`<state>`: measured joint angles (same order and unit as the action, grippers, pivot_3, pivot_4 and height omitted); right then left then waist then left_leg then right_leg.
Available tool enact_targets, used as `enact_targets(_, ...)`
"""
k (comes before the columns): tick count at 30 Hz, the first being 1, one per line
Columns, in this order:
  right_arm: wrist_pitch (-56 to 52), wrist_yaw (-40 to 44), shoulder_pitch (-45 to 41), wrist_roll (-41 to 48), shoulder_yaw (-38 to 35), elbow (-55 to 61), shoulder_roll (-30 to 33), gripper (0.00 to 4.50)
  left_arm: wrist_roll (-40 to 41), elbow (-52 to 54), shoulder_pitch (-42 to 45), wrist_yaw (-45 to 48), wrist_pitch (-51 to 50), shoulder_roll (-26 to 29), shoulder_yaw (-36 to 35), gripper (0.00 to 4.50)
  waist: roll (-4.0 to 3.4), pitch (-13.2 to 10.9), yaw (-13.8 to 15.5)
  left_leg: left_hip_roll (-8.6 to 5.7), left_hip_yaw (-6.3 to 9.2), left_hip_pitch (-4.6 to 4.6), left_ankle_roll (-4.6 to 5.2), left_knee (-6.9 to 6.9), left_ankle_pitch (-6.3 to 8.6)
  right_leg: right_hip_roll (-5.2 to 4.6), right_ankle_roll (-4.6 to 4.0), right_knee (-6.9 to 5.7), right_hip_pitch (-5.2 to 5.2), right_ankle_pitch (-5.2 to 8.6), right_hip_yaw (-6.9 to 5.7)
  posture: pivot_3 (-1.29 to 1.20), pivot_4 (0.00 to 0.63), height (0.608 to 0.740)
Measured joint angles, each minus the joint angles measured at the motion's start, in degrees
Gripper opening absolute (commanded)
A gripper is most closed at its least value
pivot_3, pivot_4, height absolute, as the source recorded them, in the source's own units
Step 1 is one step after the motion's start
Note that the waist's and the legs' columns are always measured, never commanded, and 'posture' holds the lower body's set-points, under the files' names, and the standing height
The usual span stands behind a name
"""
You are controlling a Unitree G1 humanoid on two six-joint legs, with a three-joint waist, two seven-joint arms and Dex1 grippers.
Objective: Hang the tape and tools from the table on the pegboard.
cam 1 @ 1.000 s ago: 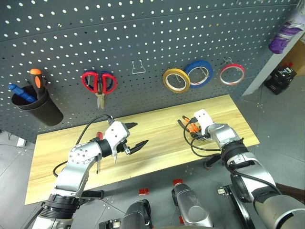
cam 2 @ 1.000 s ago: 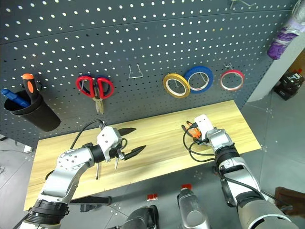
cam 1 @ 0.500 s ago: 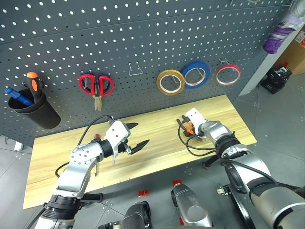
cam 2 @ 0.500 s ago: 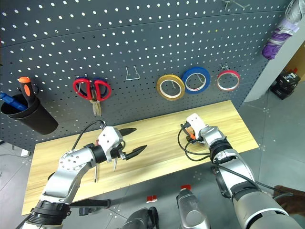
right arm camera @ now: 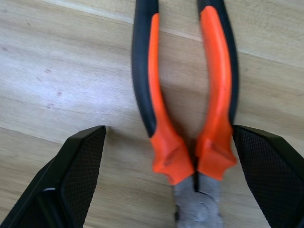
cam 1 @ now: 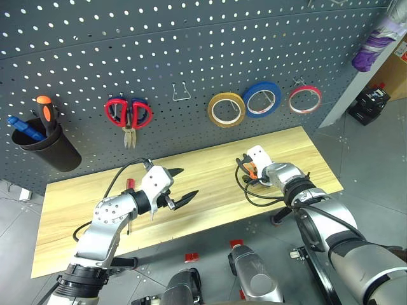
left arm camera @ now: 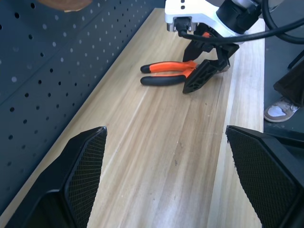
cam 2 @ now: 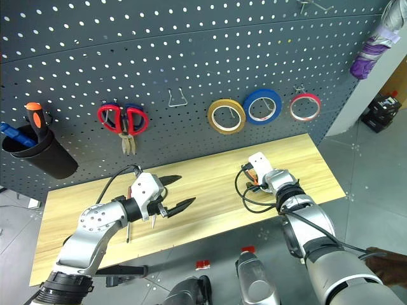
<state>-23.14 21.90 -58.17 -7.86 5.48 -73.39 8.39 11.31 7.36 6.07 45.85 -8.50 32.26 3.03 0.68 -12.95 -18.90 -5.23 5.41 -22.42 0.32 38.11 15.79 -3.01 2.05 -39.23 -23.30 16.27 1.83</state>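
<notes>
Right end effector (right arm camera: pixel 173 156) is down low over the pliers (right arm camera: pixel 185 95), fingers spread wide apart with nothing between them yet, and that's the relation everything turns on: in its wrist view the pliers lie straight ahead between the two black fingers, long axis running along the line the end effector points, grey head nearest the wrist, orange-and-black handles splayed away from it. One finger stands on each outer side of the tool, so a squeeze would, I'd judge, bring them in across the orange shoulders just above the pivot. In the head view the pliers (cam 1: pixel 248 169) sit right of centre on the worktop (cam 1: pixel 210 171), tucked against the right end effector (cam 1: pixel 245 171). Over at lower left of centre, the left end effector (cam 1: pixel 180 184) hangs above the wood, fingers also apart and empty, well away from the pliers, so the right arm is clearly the nearer one. Beneath the left forearm lies the slim screwdriver (cam 1: pixel 129 206), red handle toward the pegboard (cam 1: pixel 191 51). Up on the board the yellowish tape (cam 1: pixel 226 109) already hangs on a hook, beside the blue ring (cam 1: pixel 262 99) and the red-pink ring (cam 1: pixel 304 99). Whether the fingers touch the wood, I can't tell.
</notes>
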Motion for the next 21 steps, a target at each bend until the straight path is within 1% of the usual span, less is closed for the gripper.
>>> enact_targets(1, 0.17, -0.17, -0.22, -0.03, 0.02, -0.35, -0.05, 3.95, 0.04, 0.14, -0.28, 0.10, -0.05, 0.02, 0.00, 4.24, 0.00, 0.00, 0.00, 0.00, -0.02, 0.01, 0.00, 0.00, 0.00, 0.00, 0.00, -0.01, 0.00, 0.00, 0.02, -0.28, 0.206, 0.740)
enact_targets(3, 0.53, -0.78, -0.58, -0.14, 0.09, -0.91, -0.11, 3.20, 0.56, 1.06, -1.34, 1.03, -0.76, 0.24, 0.00, 4.24, 0.00, 0.00, -0.01, 0.00, -0.06, 0.04, 0.01, -0.01, 0.01, 0.01, 0.00, -0.08, -0.02, 0.00, 0.07, -0.28, 0.203, 0.740)
enact_targets(4, 0.78, -0.84, -0.71, -0.21, 0.14, -1.15, -0.15, 2.94, 1.11, 1.44, -1.66, 1.35, -1.13, 0.33, 0.00, 4.24, 0.00, 0.00, 0.01, 0.00, -0.08, 0.05, 0.01, -0.01, 0.00, 0.01, 0.00, -0.13, -0.04, 0.00, 0.09, -0.28, 0.202, 0.740)
enact_targets(5, 1.12, -0.89, -0.82, -0.50, 0.25, -1.24, -0.39, 2.56, 1.61, 1.81, -2.13, 2.02, -1.28, 0.58, 0.00, 4.24, 0.00, 0.00, 0.01, 0.00, -0.10, 0.05, 0.01, 0.00, 0.01, 0.01, 0.00, -0.19, -0.07, 0.00, 0.12, -0.28, 0.202, 0.740)
enact_targets(6, 1.40, -0.97, -0.82, -0.62, 0.30, -1.26, -0.67, 2.39, 1.86, 1.89, -2.34, 2.51, -1.34, 0.93, 0.00, 4.24, 0.00, 0.00, 0.01, 0.00, -0.13, 0.06, 0.01, -0.01, 0.00, 0.01, 0.00, -0.22, -0.08, 0.00, 0.14, -0.28, 0.200, 0.740)
enact_targets(13, 3.11, -2.71, -0.56, -1.68, 0.31, -1.17, -2.41, 2.39, 4.30, 3.83, -6.04, 7.48, -2.91, 4.49, -0.01, 4.24, 0.01, 0.00, 0.17, 0.00, -0.32, 0.06, 0.03, -0.01, 0.01, 0.02, 0.00, -0.32, -0.20, 0.00, 0.34, -0.28, 0.199, 0.740)
enact_targets(18, 3.44, -3.25, 0.47, -1.71, 0.21, 0.28, -2.27, 2.39, 4.75, 4.43, -6.91, 8.68, -3.77, 4.75, -0.01, 4.24, 0.01, 0.01, 0.52, 0.00, -0.37, 0.07, 0.09, 0.01, 0.05, 0.02, 0.00, -0.32, -0.21, 0.00, 0.38, -0.27, 0.196, 0.740)
enact_targets(19, 3.54, -3.19, 1.72, -1.27, -0.01, 2.68, -2.09, 2.39, 4.75, 4.55, -6.98, 8.62, -3.75, 4.76, -0.06, 4.24, 0.01, 0.01, 0.60, 0.00, -0.37, 0.07, 0.19, 0.01, 0.11, 0.02, 0.00, -0.33, -0.22, 0.00, 0.38, -0.27, 0.193, 0.740)
enact_targets(21, 3.18, -2.39, 5.78, 0.57, -1.32, 11.31, -1.71, 2.39, 4.60, 4.79, -7.21, 7.84, -3.58, 4.75, -0.58, 4.24, 0.01, 0.01, 0.74, 0.01, -0.46, 0.04, 0.21, 0.02, 0.12, 0.01, 0.00, -0.40, -0.32, 0.00, 0.46, -0.27, 0.190, 0.740)
